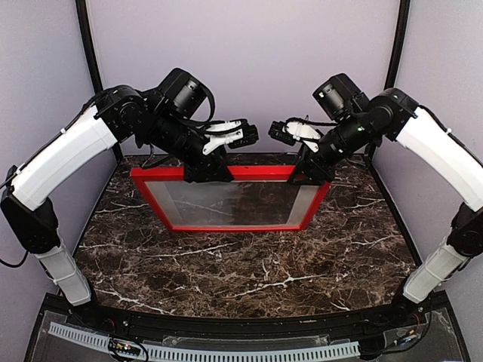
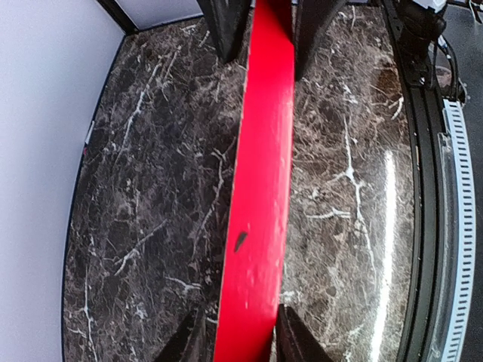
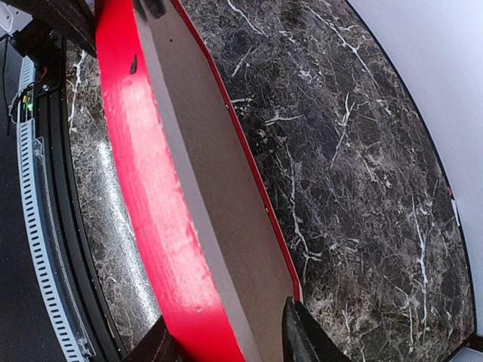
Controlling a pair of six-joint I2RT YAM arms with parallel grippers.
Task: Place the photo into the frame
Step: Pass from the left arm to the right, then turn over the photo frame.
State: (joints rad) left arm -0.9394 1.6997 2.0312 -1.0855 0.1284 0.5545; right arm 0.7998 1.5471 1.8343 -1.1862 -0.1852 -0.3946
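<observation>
The frame (image 1: 234, 226) is red and stands tilted on its lower edge at the back of the marble table, with a glassy pane in its opening. My left gripper (image 1: 205, 170) is shut on its top rail near the middle. In the left wrist view the red rail (image 2: 260, 188) runs between that gripper's (image 2: 241, 343) dark fingers. My right gripper (image 1: 309, 175) is at the top right corner. In the right wrist view its fingers (image 3: 230, 335) press the frame's (image 3: 143, 188) red face and far edge, with a brown panel (image 3: 219, 196) between them. The photo is out of view.
The dark marble tabletop (image 1: 249, 279) stretches in front of the frame. Pale walls close in the back and both sides. A black rail with a white ribbed strip (image 1: 226, 351) runs along the near edge between the arm bases.
</observation>
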